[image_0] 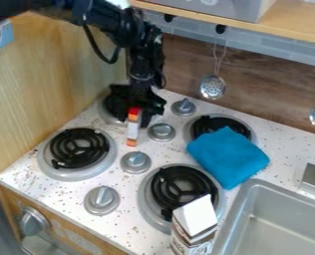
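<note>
The black gripper (135, 112) hangs over the back left of the stove, in front of the rear left burner. It is shut on the upper end of a narrow upright block (133, 130), red at the top, white in the middle and orange at the bottom. The block's lower end is close to the stove top, between the front left burner (79, 150) and a grey knob (161, 132); whether it touches the surface I cannot tell.
A blue cloth (228, 157) lies partly over the rear right burner. A carton (194, 226) stands by the front right burner (181, 188), near the sink (280, 226). A slotted ladle (213, 87) hangs on the back wall; a wooden panel (40, 84) rises at left.
</note>
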